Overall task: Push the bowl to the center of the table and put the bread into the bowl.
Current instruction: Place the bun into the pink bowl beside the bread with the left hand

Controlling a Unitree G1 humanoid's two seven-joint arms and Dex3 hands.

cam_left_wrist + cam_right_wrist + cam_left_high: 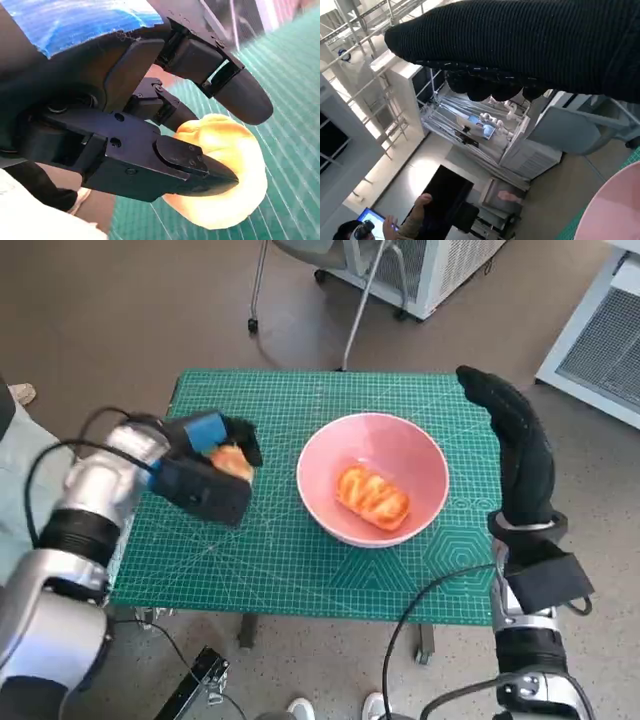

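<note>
- Bowl (373, 478), pink, sat near the middle of the green tabletop (290, 570), with open mat on every side.
- Right robot hand (520, 445) stood upright beside the bowl's rim, fingers extended, holding nothing.
- Left robot hand (205, 475) gripped a bread roll (227, 170) above the mat, left of the bowl.
- Another bread (373, 497) lay in the bowl, long axis diagonal.

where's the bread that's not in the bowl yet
In the head view it's on the left, held in the left hand above the green mat, just left of the pink bowl: bread.
</note>
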